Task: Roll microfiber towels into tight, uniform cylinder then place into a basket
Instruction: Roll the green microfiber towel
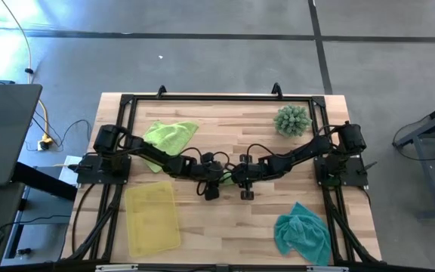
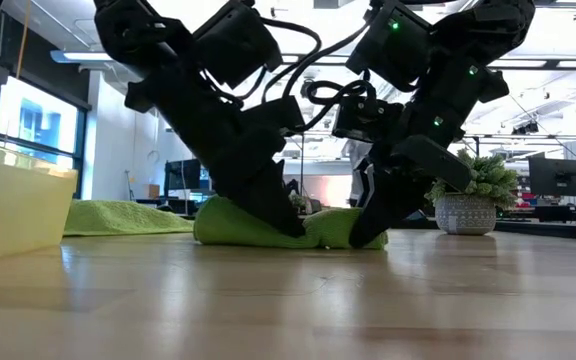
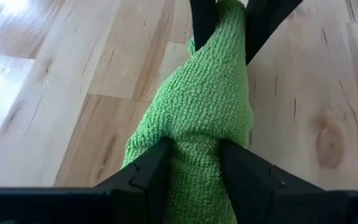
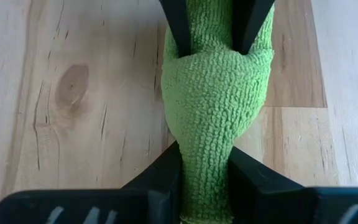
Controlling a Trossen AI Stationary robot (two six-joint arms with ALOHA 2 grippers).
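Observation:
A lime green microfiber towel [image 2: 313, 228], rolled into a thick cylinder, lies along the table's middle [image 1: 226, 179]. My left gripper [image 3: 194, 152] and my right gripper [image 4: 207, 163] meet over it from either side, each shut on the roll a short way from the other. A second lime green towel [image 1: 171, 134] lies loose at the far left. A teal towel [image 1: 302, 233] lies crumpled at the near right. The yellow basket [image 1: 152, 217] stands at the near left with nothing in it. My left gripper pinches the roll's left part [image 3: 196, 138] between its two fingers, which lie across the roll. It comes slanting down from the table's left. The roll narrows where the fingers squeeze it and lies on the table. My right gripper pinches the roll's right part [image 4: 207, 148] between its two fingers, across the roll, slanting down from the table's right. The cloth bulges just beyond the fingers. The roll's underside [image 2: 353, 240] rests on the table.
A spiky green potted plant [image 1: 292, 121] stands at the far right. A black frame [image 1: 202, 97] runs around the table's edges. Bare wood lies between the roll and the near edge.

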